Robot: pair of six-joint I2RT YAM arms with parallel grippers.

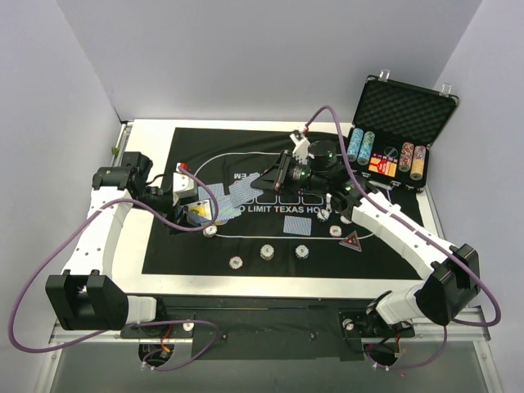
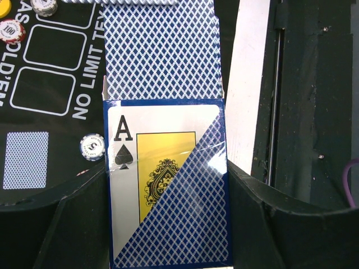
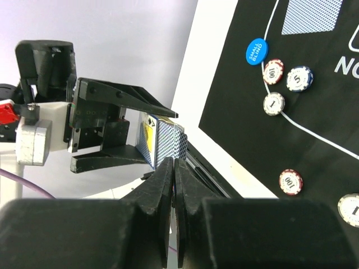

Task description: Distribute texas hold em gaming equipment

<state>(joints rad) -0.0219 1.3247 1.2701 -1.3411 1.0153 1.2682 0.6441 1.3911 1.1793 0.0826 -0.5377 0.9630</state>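
Note:
My left gripper point(image 1: 199, 214) point(image 2: 168, 190) is shut on a blue card box point(image 2: 168, 196) showing an ace of spades. Blue-backed playing cards point(image 2: 160, 50) stick out of its open end. My right gripper point(image 1: 252, 190) point(image 3: 174, 162) is shut on the edge of a separate blue-backed card point(image 3: 171, 147) point(image 1: 240, 194), above the mat's left part. One card point(image 1: 297, 225) lies face down on the mat. White-edged chips point(image 1: 267, 251) sit along the printed line. A red triangle marker point(image 1: 352, 241) lies at the right. A blue disc point(image 3: 255, 50) lies by chips point(image 3: 274, 103).
The black mat point(image 1: 164, 246) covers the white table. An open metal case point(image 1: 401, 106) with tall chip columns point(image 1: 360, 147) stands at the back right. Another face-down card point(image 2: 25, 159), several chips point(image 2: 92, 147) and a yellow disc point(image 2: 3, 8) show in the left wrist view.

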